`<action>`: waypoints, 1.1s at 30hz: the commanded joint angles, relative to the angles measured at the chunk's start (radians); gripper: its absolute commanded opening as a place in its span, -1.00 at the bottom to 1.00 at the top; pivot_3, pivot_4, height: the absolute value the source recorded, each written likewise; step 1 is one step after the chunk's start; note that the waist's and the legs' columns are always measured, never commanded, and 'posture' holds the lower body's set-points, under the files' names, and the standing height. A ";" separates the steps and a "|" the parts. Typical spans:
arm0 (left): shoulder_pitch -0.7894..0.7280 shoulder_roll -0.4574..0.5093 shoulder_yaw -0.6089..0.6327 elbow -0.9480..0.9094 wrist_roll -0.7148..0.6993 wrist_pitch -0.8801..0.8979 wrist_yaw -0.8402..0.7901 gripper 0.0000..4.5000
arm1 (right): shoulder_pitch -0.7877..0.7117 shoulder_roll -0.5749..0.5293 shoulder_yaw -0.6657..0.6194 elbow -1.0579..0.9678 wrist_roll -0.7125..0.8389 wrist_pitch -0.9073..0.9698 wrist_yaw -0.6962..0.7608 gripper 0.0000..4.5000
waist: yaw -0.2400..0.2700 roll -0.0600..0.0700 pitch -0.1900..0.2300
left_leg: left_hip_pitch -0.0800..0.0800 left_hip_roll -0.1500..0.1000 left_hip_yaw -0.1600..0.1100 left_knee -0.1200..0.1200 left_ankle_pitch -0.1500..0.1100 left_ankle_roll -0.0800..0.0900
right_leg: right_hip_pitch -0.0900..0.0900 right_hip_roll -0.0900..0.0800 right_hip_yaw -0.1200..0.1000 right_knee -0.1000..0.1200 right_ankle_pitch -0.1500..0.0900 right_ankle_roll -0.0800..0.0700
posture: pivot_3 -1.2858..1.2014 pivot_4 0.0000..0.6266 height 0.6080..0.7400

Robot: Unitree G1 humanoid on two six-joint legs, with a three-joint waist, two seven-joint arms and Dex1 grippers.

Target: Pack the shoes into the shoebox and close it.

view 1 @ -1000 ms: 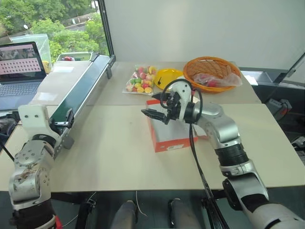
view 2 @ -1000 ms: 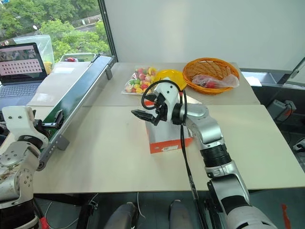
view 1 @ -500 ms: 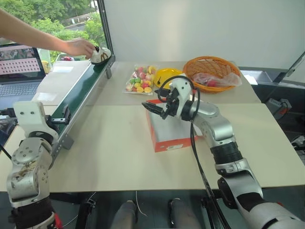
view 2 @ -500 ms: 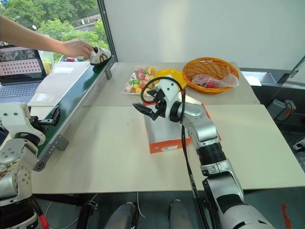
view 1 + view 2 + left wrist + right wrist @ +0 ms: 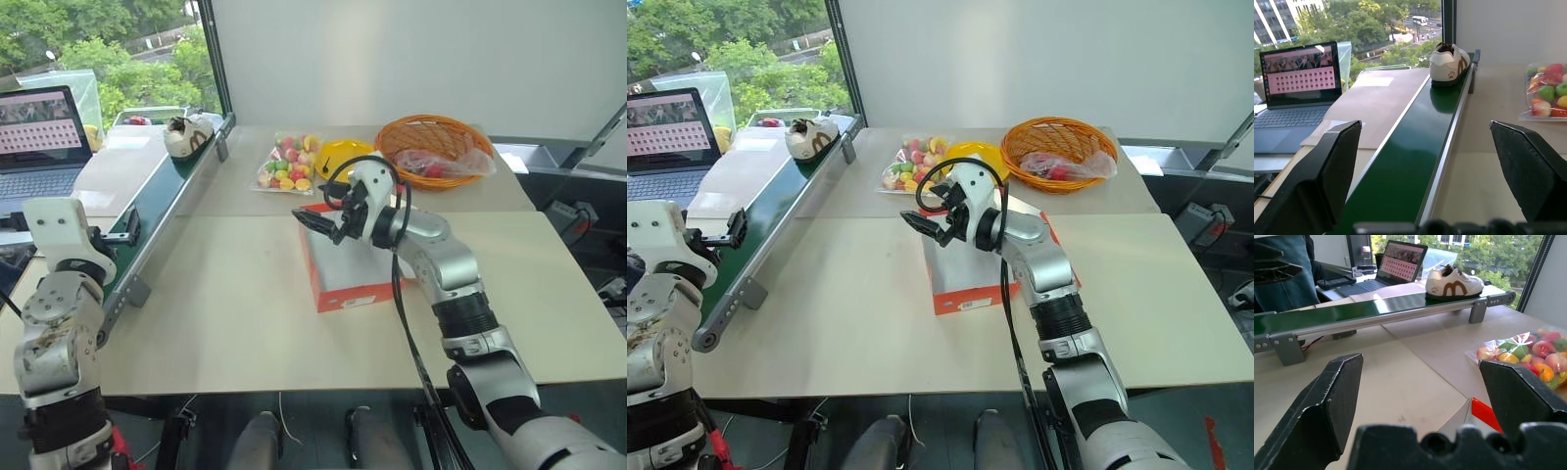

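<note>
Shoe arrived on the belt

Shoe (image 5: 188,134) sat alone at the far end of the green belt (image 5: 157,211), upper left of the head view. Half a second earlier a person's hand was setting it there; that hand had since gone. So the first item was free to be picked up, in my judgement. The box (image 5: 345,270) lay at centre frame on the table (image 5: 235,313), its lid up behind the right arm. The right claw (image 5: 315,224) hung just above the box's upper-left corner, fingers apart and empty. The left claw (image 5: 1430,171), fingers also apart and empty, pointed along the belt toward the shoe, well apart from it. A second shoe was not yet there.
</note>
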 commanded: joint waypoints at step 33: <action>-0.090 0.334 0.011 0.806 -0.028 -0.380 -0.608 1.00 | 0.025 0.012 -0.008 -0.141 0.013 0.059 0.009 0.97 | -0.001 0.000 0.000 | -0.003 0.002 0.006 -0.001 0.000 0.000 | -0.012 0.000 0.001 0.009 0.001 -0.001 | 0.03 -0.52 1.00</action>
